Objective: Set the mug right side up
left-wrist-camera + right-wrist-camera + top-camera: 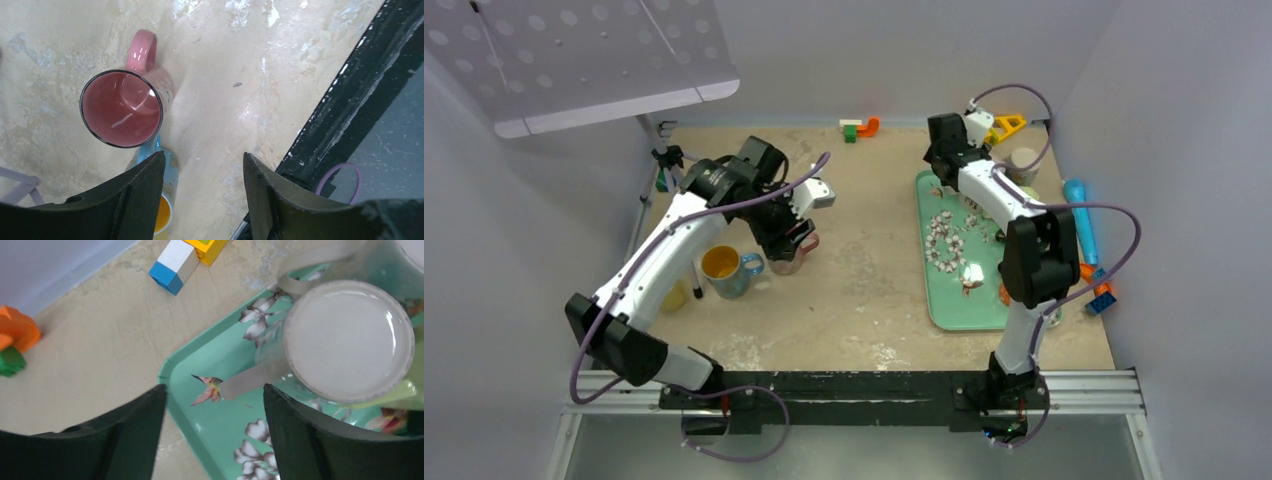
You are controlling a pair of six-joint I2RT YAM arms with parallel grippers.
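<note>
Pink mug upright; left end effector apart, fingers spread.

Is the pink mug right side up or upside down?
Right side up: the pink mug shows its black-rimmed mouth and empty inside to the left wrist camera; left gripper open.

You're holding your left pincer gaping over bare tabletop. The pink mug is standing mouth-up just beyond one fingertip, and a blue mug is peeking out beside that finger.

Robot lab cell: grey panel walls, aluminium mounting rail.
</note>
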